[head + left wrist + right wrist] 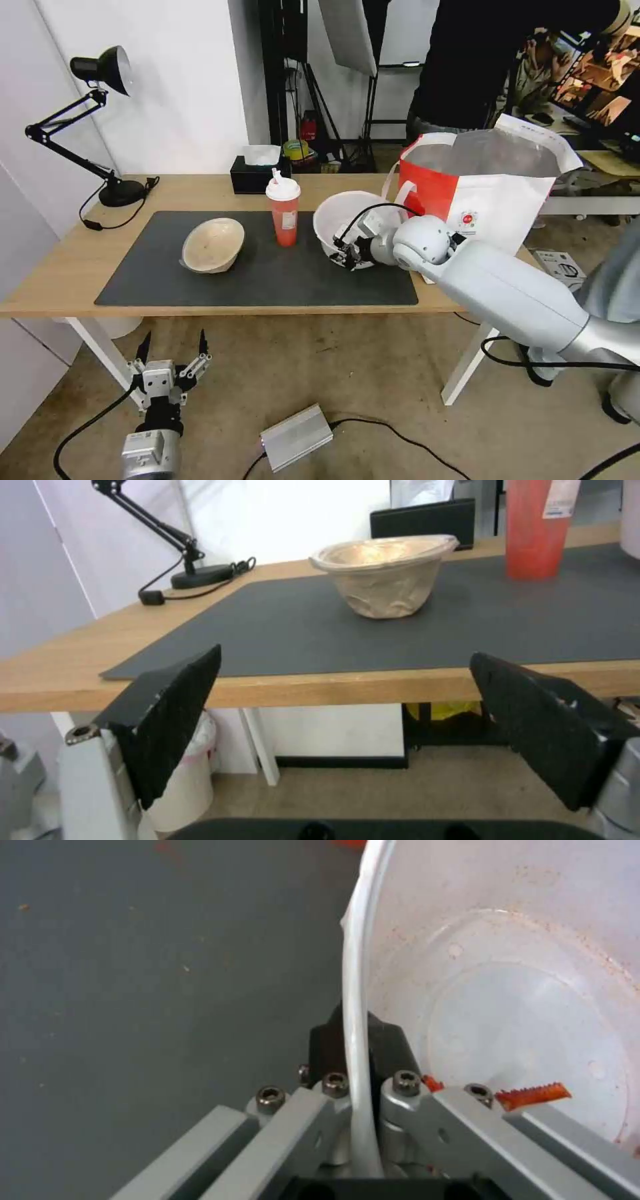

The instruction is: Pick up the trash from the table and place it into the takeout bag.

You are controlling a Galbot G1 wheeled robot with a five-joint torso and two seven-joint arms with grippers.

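My right gripper (347, 255) is shut on the near rim of the white round bowl (347, 217), which sits tilted on the dark mat (267, 280); the right wrist view shows its black fingers (327, 1040) pinching the thin white bowl (520, 1005) wall, with red wrapper scraps (533, 1094) inside. The red drink cup (284, 213) with white lid and straw stands left of it, and the beige bowl (213, 244) lies tilted further left. The takeout bag (490, 190) stands open at the table's right end. My left gripper (172, 352) hangs open in front of the table's front edge, facing the beige bowl (385, 575).
A black tissue box (257, 172) and a black desk lamp (107, 133) stand at the back of the wooden table (60, 267). A silver power box (295, 437) and cables lie on the floor. A person in black stands behind the bag.
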